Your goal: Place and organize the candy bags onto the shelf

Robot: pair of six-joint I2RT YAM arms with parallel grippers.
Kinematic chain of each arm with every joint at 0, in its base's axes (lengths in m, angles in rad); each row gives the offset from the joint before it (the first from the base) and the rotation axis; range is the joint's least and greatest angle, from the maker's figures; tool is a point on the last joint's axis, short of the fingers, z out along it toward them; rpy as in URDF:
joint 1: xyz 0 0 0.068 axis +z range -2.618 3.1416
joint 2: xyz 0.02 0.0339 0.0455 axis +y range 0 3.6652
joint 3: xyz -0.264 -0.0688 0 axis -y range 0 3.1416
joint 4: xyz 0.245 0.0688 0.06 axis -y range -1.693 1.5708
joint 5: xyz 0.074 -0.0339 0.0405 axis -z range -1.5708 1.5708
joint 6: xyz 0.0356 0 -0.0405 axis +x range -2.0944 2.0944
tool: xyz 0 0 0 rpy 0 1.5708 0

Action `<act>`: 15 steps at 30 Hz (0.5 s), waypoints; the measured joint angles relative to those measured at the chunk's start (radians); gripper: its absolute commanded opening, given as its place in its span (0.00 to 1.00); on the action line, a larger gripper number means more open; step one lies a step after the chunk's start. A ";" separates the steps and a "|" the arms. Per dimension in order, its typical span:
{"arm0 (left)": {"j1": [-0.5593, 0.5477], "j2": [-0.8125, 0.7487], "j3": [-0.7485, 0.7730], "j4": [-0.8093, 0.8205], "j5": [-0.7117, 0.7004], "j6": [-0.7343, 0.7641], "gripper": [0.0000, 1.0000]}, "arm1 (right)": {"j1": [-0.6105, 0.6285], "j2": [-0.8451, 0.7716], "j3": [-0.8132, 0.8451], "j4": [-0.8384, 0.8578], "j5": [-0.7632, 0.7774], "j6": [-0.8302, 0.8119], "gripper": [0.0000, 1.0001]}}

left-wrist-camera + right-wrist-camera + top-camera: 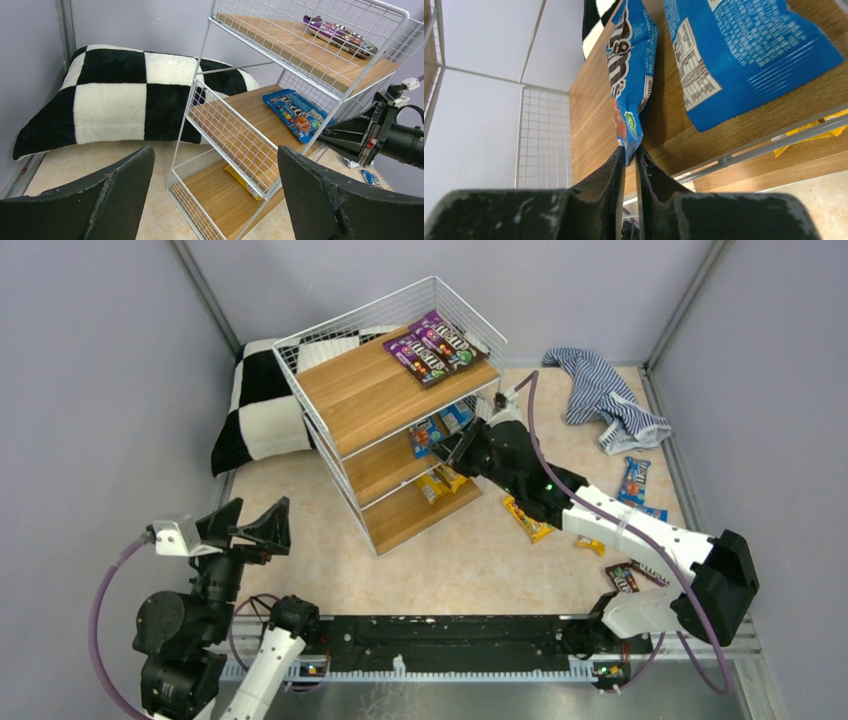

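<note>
While the left gripper (pixel 250 528) hangs spread at the near left corner, the right gripper (pixel 628 156) pinches a blue bag (pixel 631 75) on edge.
Best tip it flat beside the other blue bag (pixel 744 45) on the middle board of the shelf (pixel 360 390), toward the far edge, then release.

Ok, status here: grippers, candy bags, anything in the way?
Right gripper shut on blue candy bag at middle tier of shelf. Left gripper open, empty. Several bags loose on table. Nothing seen blocking.
</note>
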 measured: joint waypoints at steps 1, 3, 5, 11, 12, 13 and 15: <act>0.000 0.000 0.000 0.000 0.000 0.000 0.98 | 0.000 -0.002 0.000 -0.003 0.002 0.000 0.15; 0.000 0.000 0.000 0.000 0.000 0.000 0.98 | -0.003 -0.006 0.000 -0.008 0.009 -0.003 0.15; 0.000 0.000 0.000 0.000 0.001 -0.001 0.98 | -0.007 -0.010 -0.001 -0.008 0.019 -0.008 0.18; 0.000 0.000 0.000 0.001 0.002 -0.002 0.98 | -0.022 -0.021 -0.001 -0.007 0.053 -0.026 0.26; 0.000 0.000 0.000 0.001 0.002 -0.002 0.98 | -0.023 -0.021 -0.002 -0.007 0.056 -0.026 0.29; 0.000 0.000 0.000 0.001 0.002 -0.002 0.98 | -0.024 -0.021 -0.002 -0.007 0.058 -0.027 0.34; 0.000 0.000 0.000 0.001 0.002 -0.002 0.98 | -0.024 -0.022 -0.005 -0.007 0.057 -0.034 0.44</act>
